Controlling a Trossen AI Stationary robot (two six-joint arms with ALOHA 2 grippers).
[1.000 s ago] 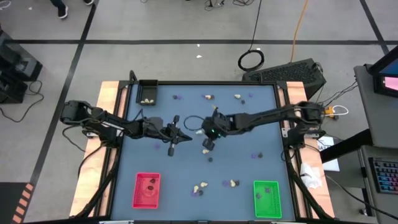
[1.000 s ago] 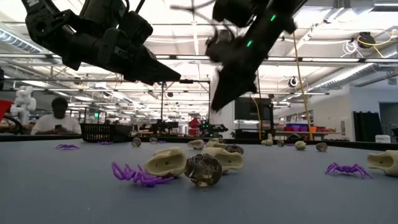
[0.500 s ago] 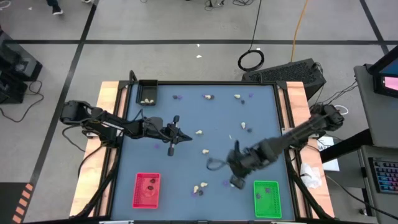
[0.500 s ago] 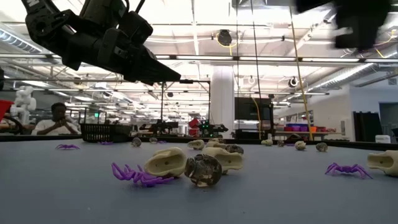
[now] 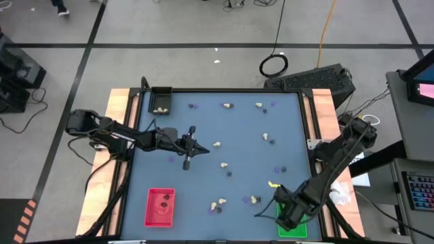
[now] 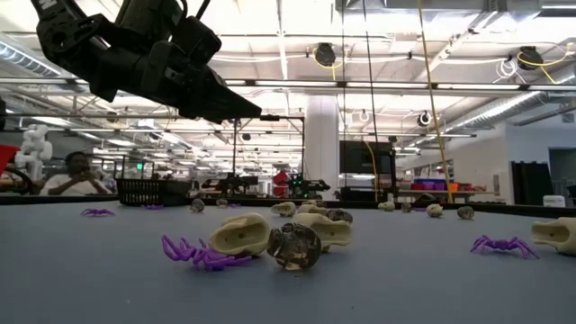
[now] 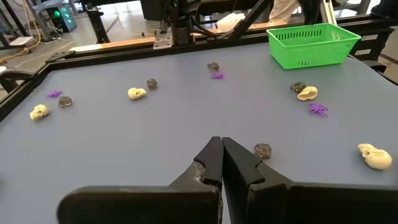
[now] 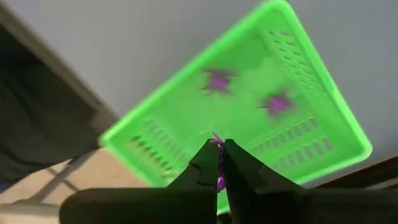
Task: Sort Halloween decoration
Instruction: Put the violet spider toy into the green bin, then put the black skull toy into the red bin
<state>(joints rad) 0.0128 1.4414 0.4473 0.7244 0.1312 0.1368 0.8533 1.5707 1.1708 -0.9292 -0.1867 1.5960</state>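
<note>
While the right gripper [image 8: 219, 163] is hanging over the green tray [image 8: 311, 106], its fingers are pinching a purple spider [image 8: 218, 142] above two more lying inside. Farther off, the left gripper [image 7: 221, 154] is hovering mid-table, fingers pressed together and empty, with skulls [image 7: 137, 93] and spiders scattered around.

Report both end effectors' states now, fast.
Left end effector: closed, empty, above the table's middle.
Right end effector: closed on a purple spider, above the green tray.
</note>
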